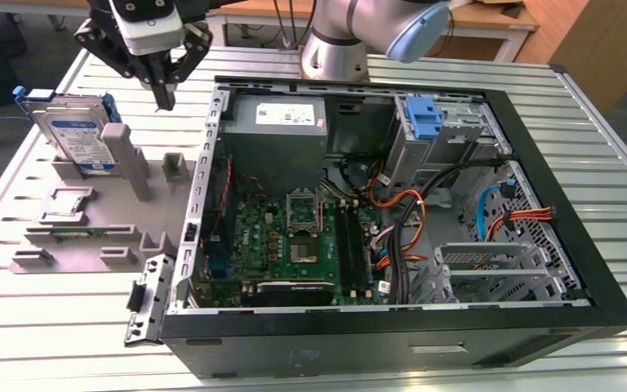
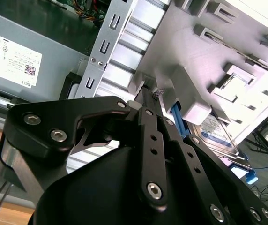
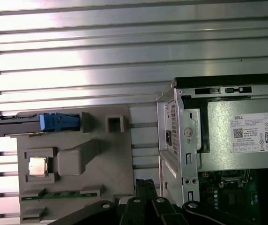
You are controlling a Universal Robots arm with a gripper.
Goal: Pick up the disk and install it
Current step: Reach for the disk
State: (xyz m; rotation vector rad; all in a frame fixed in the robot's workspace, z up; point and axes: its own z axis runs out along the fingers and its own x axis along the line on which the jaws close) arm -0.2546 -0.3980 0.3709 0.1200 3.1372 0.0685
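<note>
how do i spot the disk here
Find the open computer case; the grey holder lies beside it, toward the exterior view's left. The disk leans upright at the holder's far end: the one silver slab with a white-and-blue label and a blue frame.

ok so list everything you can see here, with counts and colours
disk: one, silver with white-and-blue label, blue bracket, standing on edge in the fixture, exterior view's left
fixture: one, grey, on the table beside the case
computer case: one, black, open, mid-table
power supply: one, grey with white label, inside the case
latch piece: one, blue, inside the case
motherboard: one, green, case floor
table: one, silver, slatted
arm: one, silver-grey, behind the case
gripper: one, black, shut, empty, above the fixture beside the disk
</note>
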